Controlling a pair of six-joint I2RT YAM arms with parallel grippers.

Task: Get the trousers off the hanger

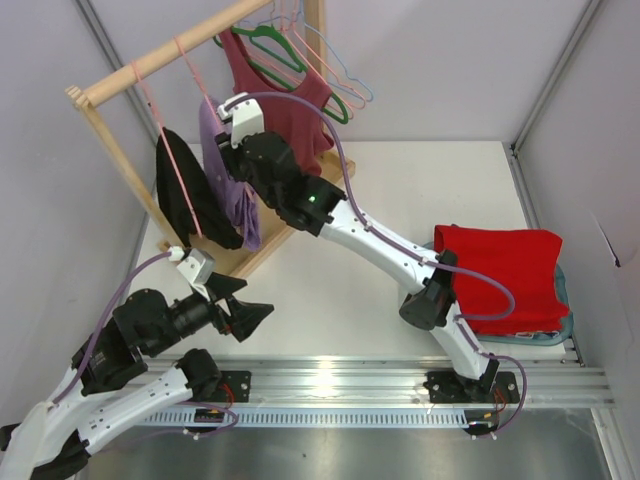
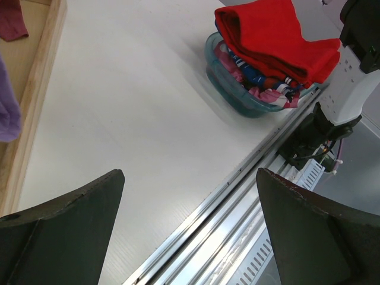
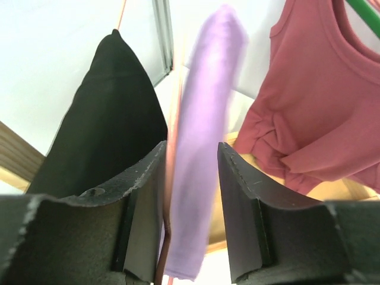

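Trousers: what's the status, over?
Left gripper open above table. Right gripper astride trousers, grip unclear. Black garment close alongside.

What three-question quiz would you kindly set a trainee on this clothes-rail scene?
1. True or false: the left gripper is holding the trousers.
2. Which garment hangs between the fingers of the right gripper? A) the black garment B) the lilac trousers C) the maroon top
3. What colour is the folded cloth lying on top of the basin?
Key: 1 false, it hovers open above the table. 2 B. 3 red.
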